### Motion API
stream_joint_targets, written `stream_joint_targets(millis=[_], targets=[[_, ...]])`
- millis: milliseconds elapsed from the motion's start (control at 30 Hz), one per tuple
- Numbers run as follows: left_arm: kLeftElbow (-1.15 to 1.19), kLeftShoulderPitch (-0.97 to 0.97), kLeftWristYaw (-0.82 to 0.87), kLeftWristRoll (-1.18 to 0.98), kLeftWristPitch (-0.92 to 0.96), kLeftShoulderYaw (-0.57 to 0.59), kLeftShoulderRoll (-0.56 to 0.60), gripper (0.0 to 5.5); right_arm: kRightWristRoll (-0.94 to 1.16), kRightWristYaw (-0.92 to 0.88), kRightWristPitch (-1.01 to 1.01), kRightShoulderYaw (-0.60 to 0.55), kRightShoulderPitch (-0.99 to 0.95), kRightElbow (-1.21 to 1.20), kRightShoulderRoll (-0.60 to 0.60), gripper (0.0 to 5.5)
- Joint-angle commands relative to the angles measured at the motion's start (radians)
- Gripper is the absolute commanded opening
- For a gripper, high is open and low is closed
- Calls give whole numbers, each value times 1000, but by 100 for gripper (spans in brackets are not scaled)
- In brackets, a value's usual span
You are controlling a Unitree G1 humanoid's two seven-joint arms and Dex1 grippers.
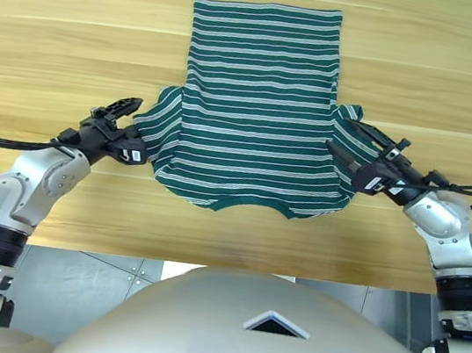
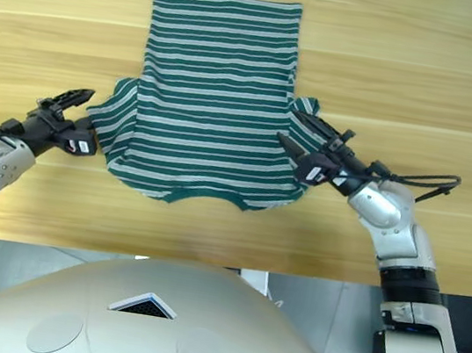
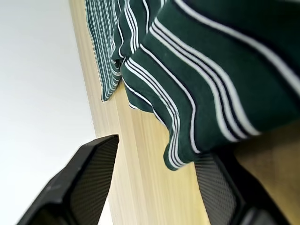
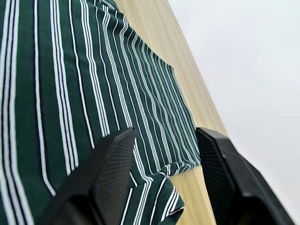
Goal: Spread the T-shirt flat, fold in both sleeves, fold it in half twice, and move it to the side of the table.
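T-shirt point(image 1: 256, 100) flat mid-table point(image 1: 63, 26), neckline toward robot. Left gripper point(image 1: 130, 131) at left sleeve point(image 1: 160, 116), fingers apart, sleeve hem lying over one finger point(image 3: 218, 192). Right gripper point(image 1: 346, 138) at right sleeve point(image 1: 348, 113), fingers apart, either side of the sleeve edge.

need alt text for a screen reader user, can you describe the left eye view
A green striped T-shirt lies on a wooden table, collar end nearest the robot. The open left hand is at the bunched left sleeve, and the open right hand is at the bunched right sleeve.
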Motion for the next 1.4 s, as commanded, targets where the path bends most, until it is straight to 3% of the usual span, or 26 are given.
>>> stream_joint_targets(millis=[33, 533, 1033, 1400], targets=[[45, 31, -30, 14, 17, -55, 5, 233, -5, 0, -5, -9, 8, -2, -12, 237], [68, 23, 4, 15, 74, -65, 13, 2, 0, 10, -14, 0, 8, 11, -15, 237], [-39, 30, 111, -27, 12, -85, -48, 2, 1, 14, -28, 8, 8, 18, -17, 237], [-109, -9, 235, -1, 22, -29, -79, 2, -3, 12, -28, 5, 13, 29, -24, 237]])
